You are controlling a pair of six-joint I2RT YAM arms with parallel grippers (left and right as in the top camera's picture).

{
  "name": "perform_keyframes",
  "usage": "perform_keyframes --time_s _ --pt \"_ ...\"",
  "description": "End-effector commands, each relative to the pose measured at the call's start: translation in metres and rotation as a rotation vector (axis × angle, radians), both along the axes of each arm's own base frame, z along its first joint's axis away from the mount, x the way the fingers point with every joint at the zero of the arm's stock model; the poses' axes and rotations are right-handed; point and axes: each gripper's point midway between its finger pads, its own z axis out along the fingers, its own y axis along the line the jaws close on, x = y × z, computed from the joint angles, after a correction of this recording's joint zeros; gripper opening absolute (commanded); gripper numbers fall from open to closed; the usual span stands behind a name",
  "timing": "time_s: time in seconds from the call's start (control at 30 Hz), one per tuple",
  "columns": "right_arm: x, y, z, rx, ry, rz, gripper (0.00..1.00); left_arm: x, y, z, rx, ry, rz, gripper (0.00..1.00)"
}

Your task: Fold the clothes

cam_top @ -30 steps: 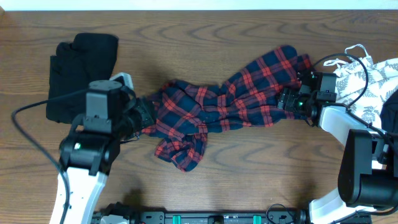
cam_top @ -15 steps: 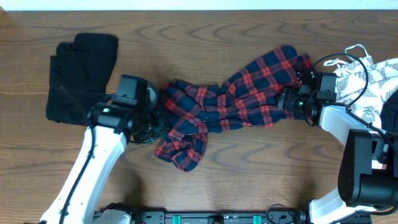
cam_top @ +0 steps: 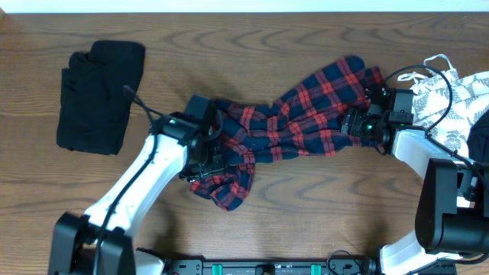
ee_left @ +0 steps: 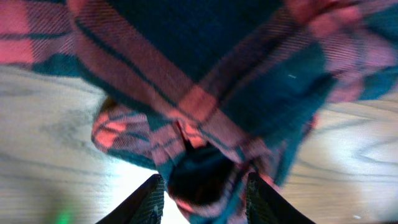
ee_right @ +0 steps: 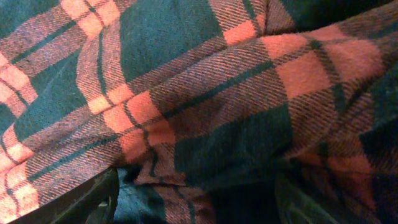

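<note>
Plaid shirt: red and navy checks.
Folded garment: plain black.
Leaf-print garment: white, dark leaves.
Table: brown wood grain.
Left arm: white shell, black joints.

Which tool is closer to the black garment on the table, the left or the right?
Left. The left tool is on the end of the plaid shirt that faces the black garment; the right tool is at the opposite end, near the white leaf-print garment.
</note>
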Motion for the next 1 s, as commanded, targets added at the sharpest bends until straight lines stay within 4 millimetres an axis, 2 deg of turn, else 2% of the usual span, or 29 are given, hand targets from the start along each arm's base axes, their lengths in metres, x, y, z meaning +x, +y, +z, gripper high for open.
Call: perform_keyframes --time_s 0.0,0.23,0.4,0.53,0.8,0.97 --pt "-0.039 0.003 -0.046 0.018 0.177 -0.025 0.79 0.006 0.002 -0.011 0.049 -0.001 -0.087 0.44" --pt "-0.039 0.003 -0.046 0.018 0.177 -0.025 0.79 0.013 -0.002 -0.017 0.042 -0.021 -0.107 0.45" --pt "-0.039 0.003 -0.046 0.017 0.177 -0.025 0.79 0.010 -0.006 -0.017 0.035 -0.017 -0.120 0.47" --pt "-0.039 0.003 -0.046 0.017 0.176 -0.025 0.79 0.011 -0.014 -0.017 0.040 -0.044 -0.171 0.51" --pt "-0.040 0.004 -0.046 0.018 0.179 -0.025 0.79 0.018 -0.004 -0.019 0.180 -0.114 -0.235 0.54" --pt "-0.039 0.003 -0.046 0.018 0.177 -0.025 0.79 0.034 0.011 -0.017 0.279 -0.184 -0.223 0.54"
